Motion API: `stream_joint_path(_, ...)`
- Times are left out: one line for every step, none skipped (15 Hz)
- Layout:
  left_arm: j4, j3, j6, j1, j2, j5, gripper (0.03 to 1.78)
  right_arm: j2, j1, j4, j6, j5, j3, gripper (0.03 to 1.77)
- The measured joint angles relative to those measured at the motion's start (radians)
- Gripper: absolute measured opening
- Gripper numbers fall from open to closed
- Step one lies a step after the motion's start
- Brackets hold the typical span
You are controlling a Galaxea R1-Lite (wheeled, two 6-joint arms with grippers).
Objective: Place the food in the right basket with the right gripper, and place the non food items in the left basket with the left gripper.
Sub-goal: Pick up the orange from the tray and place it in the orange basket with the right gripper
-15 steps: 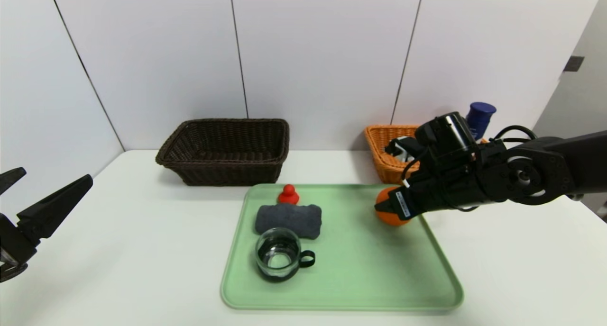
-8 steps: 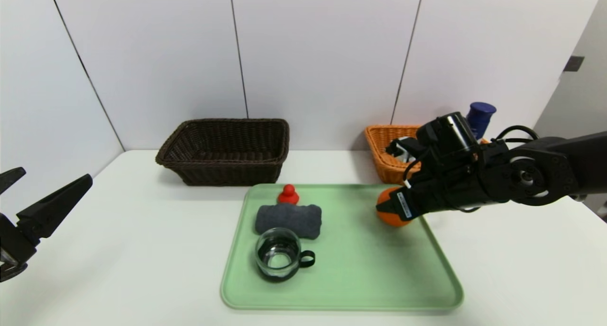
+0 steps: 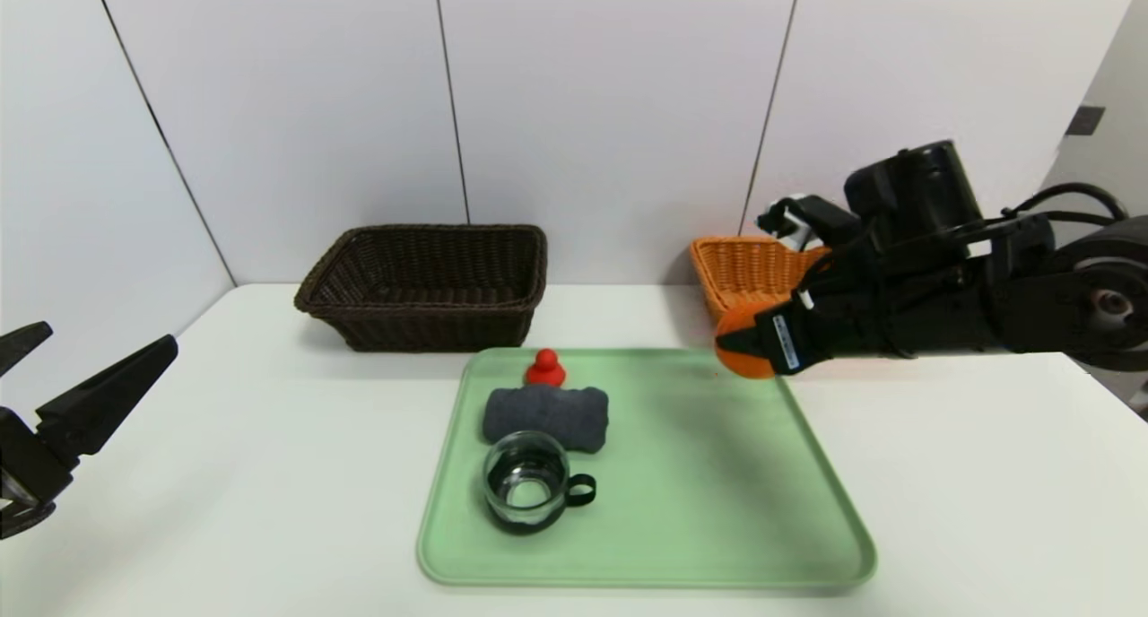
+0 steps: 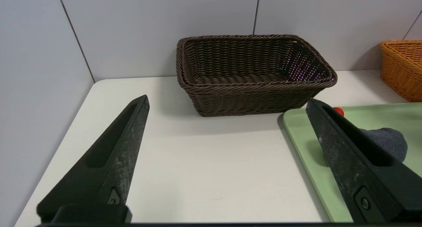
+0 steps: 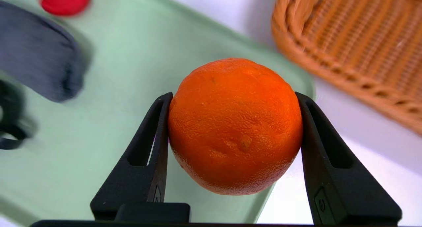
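Here a white table (image 3: 269,473) is standing against a wall of pale panels (image 3: 610,106) split by thin dark seams, and a side wall is closing in the corner on the robot's left. A green tray (image 3: 682,509) is lying in the middle of the table. On it a glass cup (image 3: 527,482) with a dark handle is sitting just in front of a rolled grey cloth (image 3: 547,413), and a small red toy (image 3: 544,368) is sitting just behind the cloth. A dark brown basket (image 3: 429,285) is resting at the back left by the wall, and an orange basket (image 3: 749,272) is sitting at the back right.

The right gripper (image 3: 749,352) is holding an orange (image 3: 740,350) clear above the far right corner of the tray, near the front of the orange basket. In the right wrist view the two black fingers (image 5: 148,147) are pressing on either side of the orange (image 5: 234,124), with the tray edge and the basket weave (image 5: 356,45) blurring behind. The left gripper (image 3: 54,393) is hanging at the left edge of the table, well apart from the tray, with its fingers (image 4: 112,157) spread wide and nothing between them.

The right arm is covering much of the orange basket, so its inside is hard to make out. The red toy is almost wholly in view behind the cloth. The left arm is being cut off by the frame edge.
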Motion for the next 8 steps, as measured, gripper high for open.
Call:
stream_joint_path(0.0, 0.0, 0.001, 0.0, 0.002, 0.0, 1.69, -0.021, 0.003, -0.015, -0.015, -0.001, -0.015, 1.1)
stream_joint_path(0.0, 0.0, 0.0, 0.0, 0.004, 0.0, 1.69, -0.04, 0.006, -0.043, -0.027, -0.001, -0.029, 1.1)
stream_joint_path(0.0, 0.0, 0.0, 0.0, 0.005, 0.0, 1.69, -0.055, 0.005, -0.087, -0.031, -0.002, -0.046, 1.1)
stream_joint_path(0.0, 0.0, 0.0, 0.0, 0.006, 0.0, 1.69, -0.064, 0.0, -0.126, -0.036, -0.003, -0.069, 1.1)
stream_joint_path(-0.001, -0.002, 0.0, -0.001, 0.008, 0.0, 1.69, -0.064, -0.015, -0.149, -0.042, -0.005, -0.095, 1.1)
stream_joint_path(-0.001, -0.002, 0.0, 0.0, 0.01, 0.0, 1.69, -0.056, -0.034, -0.157, -0.043, -0.007, -0.122, 1.1)
stream_joint_path(-0.001, -0.002, 0.0, 0.0, 0.011, 0.0, 1.69, -0.039, -0.057, -0.164, -0.042, -0.011, -0.15, 1.1)
stream_joint_path(-0.001, -0.002, 0.0, 0.0, 0.011, 0.0, 1.69, -0.018, -0.077, -0.177, -0.041, -0.013, -0.175, 1.1)
